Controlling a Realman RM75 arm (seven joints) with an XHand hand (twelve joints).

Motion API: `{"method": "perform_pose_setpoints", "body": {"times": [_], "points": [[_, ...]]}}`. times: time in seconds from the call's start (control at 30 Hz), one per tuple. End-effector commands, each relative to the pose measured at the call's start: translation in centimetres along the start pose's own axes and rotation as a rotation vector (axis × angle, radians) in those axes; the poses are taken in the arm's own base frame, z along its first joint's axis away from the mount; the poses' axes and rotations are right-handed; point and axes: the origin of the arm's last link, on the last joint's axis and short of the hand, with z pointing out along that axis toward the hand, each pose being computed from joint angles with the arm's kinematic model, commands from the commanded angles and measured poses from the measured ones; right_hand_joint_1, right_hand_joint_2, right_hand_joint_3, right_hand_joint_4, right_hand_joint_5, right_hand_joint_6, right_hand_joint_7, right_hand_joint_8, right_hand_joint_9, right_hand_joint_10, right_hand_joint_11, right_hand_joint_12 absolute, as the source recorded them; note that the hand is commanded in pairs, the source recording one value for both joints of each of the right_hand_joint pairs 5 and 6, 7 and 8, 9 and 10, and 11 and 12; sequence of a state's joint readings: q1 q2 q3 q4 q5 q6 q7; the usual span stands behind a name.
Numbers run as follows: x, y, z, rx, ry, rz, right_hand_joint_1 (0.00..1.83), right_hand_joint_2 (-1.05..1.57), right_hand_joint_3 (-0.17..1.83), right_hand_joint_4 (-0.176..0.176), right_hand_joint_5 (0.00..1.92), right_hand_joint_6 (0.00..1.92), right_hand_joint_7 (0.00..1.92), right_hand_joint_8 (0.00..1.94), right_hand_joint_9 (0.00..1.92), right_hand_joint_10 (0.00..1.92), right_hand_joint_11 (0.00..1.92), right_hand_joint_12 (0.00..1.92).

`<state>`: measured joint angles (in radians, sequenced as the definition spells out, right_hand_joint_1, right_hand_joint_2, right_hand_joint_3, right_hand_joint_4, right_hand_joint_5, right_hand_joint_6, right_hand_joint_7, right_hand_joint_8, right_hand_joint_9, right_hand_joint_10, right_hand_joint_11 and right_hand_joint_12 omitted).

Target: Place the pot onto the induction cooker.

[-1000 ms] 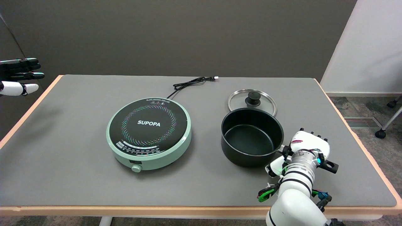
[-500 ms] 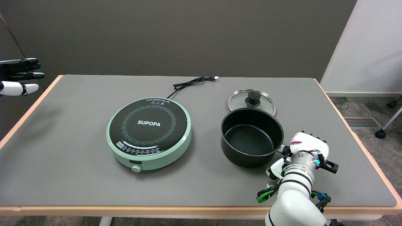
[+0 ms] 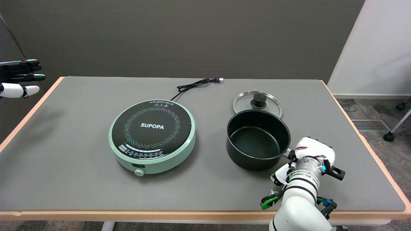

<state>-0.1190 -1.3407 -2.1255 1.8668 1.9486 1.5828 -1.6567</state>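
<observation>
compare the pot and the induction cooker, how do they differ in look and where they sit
The pot is black, deep and open-topped, showing an empty inside; the induction cooker is low and flat, mint green with a black top marked SUPOPA. The pot sits right of centre, with the robot hand at its handle; the induction cooker sits to its left, untouched, a cord trailing behind it. Both are round and rest on the grey table.

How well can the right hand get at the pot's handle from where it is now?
Probably well. The right hand sits over the handle beside the pot, with nothing between them. Whether its fingers have closed on the handle cannot be seen.
</observation>
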Motion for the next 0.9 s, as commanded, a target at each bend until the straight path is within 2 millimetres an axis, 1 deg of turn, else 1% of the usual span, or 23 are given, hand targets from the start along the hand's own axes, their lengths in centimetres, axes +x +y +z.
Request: {"method": "perform_pose_setpoints", "body": {"times": [0.03, 0.07, 0.1, 0.13, 0.27, 0.33, 0.5, 0.57, 0.63, 0.67, 0.73, 0.8, 0.9], "points": [[-0.1, -0.2, -0.6, -0.003, -0.001, 0.015, 1.17, -0.27, 1.76, -0.106, 1.51, 1.51, 1.51, 1.51, 1.51, 1.51, 1.51, 1.51], [0.0, -0.2, -0.6, 0.000, 0.002, 0.017, 1.16, -0.18, 1.67, -0.110, 1.57, 1.57, 1.57, 1.57, 1.57, 1.57, 1.57, 1.57], [0.1, -0.2, -0.6, 0.001, 0.004, 0.018, 1.15, -0.06, 1.54, -0.103, 1.65, 1.65, 1.65, 1.65, 1.65, 1.65, 1.65, 1.65], [0.1, -0.3, -0.5, 0.002, 0.008, 0.019, 1.15, 0.01, 1.47, -0.096, 1.69, 1.69, 1.69, 1.69, 1.69, 1.69, 1.69, 1.69], [0.5, -0.3, -0.4, 0.007, 0.033, 0.016, 1.16, 0.05, 1.32, -0.086, 1.72, 1.72, 1.72, 1.72, 1.72, 1.72, 1.72, 1.72], [0.6, -0.3, -0.4, 0.010, 0.036, 0.016, 1.17, 0.05, 1.30, -0.087, 1.72, 1.72, 1.72, 1.72, 1.72, 1.72, 1.72, 1.72], [0.7, -0.3, -0.1, 0.007, 0.040, 0.020, 1.24, 0.11, 1.38, -0.089, 1.73, 1.73, 1.73, 1.73, 1.73, 1.73, 1.73, 1.73], [0.8, -0.2, 0.0, 0.004, 0.041, 0.023, 1.25, 0.17, 1.32, -0.087, 1.74, 1.74, 1.74, 1.74, 1.74, 1.74, 1.74, 1.74], [0.8, -0.2, 0.0, 0.004, 0.041, 0.024, 1.25, 0.32, 1.18, -0.085, 1.74, 1.74, 1.74, 1.74, 1.74, 1.74, 1.74, 1.74], [0.8, -0.2, 0.1, 0.003, 0.042, 0.024, 1.23, 0.44, 1.05, -0.084, 1.74, 1.74, 1.74, 1.74, 1.74, 1.74, 1.74, 1.74], [0.9, -0.2, 0.1, 0.001, 0.045, 0.029, 1.19, 0.64, 0.88, -0.084, 1.73, 1.73, 1.73, 1.73, 1.73, 1.73, 1.73, 1.73], [0.9, -0.1, 0.2, -0.001, 0.048, 0.039, 1.13, 0.78, 0.83, -0.086, 1.72, 1.72, 1.72, 1.72, 1.72, 1.72, 1.72, 1.72], [1.0, -0.1, 0.4, 0.001, 0.051, 0.050, 1.07, 0.90, 0.80, -0.086, 1.71, 1.71, 1.71, 1.71, 1.71, 1.71, 1.71, 1.71]]}}
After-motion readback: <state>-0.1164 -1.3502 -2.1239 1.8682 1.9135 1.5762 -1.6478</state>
